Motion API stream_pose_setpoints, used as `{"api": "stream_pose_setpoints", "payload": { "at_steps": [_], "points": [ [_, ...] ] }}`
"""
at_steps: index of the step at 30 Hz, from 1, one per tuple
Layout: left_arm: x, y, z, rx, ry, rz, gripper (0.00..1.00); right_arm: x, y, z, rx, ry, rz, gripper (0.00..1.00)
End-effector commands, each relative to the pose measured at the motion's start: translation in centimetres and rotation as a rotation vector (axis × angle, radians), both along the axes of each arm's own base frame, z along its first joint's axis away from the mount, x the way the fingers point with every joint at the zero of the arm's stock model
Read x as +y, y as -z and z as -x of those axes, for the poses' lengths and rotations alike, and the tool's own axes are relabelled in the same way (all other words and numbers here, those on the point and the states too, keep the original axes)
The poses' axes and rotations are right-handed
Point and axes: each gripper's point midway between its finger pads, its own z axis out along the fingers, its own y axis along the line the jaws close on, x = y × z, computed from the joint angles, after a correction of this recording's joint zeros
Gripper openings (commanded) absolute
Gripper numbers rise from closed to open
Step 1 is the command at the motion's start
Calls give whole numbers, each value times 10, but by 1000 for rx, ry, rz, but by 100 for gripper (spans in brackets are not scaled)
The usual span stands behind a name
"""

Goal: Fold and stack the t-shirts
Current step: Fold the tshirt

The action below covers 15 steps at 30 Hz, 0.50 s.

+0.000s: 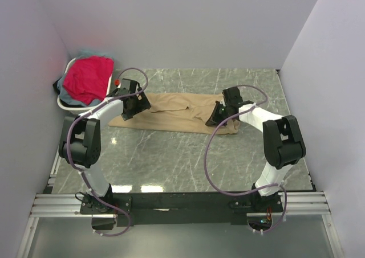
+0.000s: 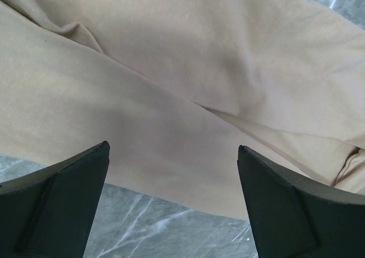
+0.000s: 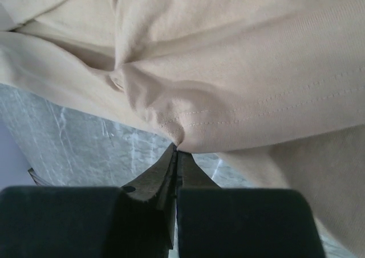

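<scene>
Nearest are the two arm bases, fixed to the rail at the near edge of the grey marbled tabletop (image 1: 171, 155). Both arms reach away over it toward a tan t-shirt (image 1: 171, 113), which lies spread flat across the middle of the tabletop in a long strip running left to right.

The left hand (image 2: 173, 150) hovers at the shirt's left end, above its near edge. Its two dark fingers are spread wide apart with nothing between them. Creased tan cloth fills the view beyond them, with bare tabletop below.

The right hand (image 3: 177, 150) is at the shirt's right end. Its fingers are pressed together, and their tips pinch a small bunched point of the tan cloth at a stitched hem, with the cloth gathered in folds around the pinch.

At the far left corner stands a white basket (image 1: 64, 104). A red-pink t-shirt (image 1: 88, 78) is heaped on top of it, and a strip of pale blue-grey cloth (image 1: 91, 54) shows behind the red one.
</scene>
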Motion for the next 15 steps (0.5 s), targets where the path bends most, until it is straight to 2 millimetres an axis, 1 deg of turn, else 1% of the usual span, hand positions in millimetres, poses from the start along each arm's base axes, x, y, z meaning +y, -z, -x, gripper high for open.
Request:
{"api": "stream_pose_setpoints", "payload": {
  "at_steps": [1,3,4,6,7,9,10,12,13,14,15],
  "points": [
    [-2,-15,-13,-48,17,-10,99,5,-26,-33,-102,-5,6,0],
    [-2,-14,-13,-46,18,-8,99,5,-28,-40,-109,-1,16,0],
    [-3,-13,-13,-44,20,-6,99,6,-31,-48,-117,1,16,0],
    [-3,-12,-13,-41,22,-8,99,2,-34,-58,-124,14,26,0],
    [-3,-11,-13,-39,22,-7,100,3,-37,-67,-136,16,28,0],
    [-3,-12,-14,-39,24,-8,99,-4,-37,-77,-139,33,61,0],
    [-3,-11,-14,-38,25,-9,99,-3,-37,-88,-141,34,62,0],
    [-4,-10,-14,-36,28,-6,99,-5,-35,-97,-134,33,66,0],
    [-4,-9,-15,-35,28,-9,99,-3,-36,-109,-142,31,67,4],
    [-4,-8,-15,-33,29,-8,99,-3,-35,-113,-142,32,73,5],
    [-4,-6,-14,-31,28,-7,99,-5,-26,-119,-132,30,91,8]
  ]
}}
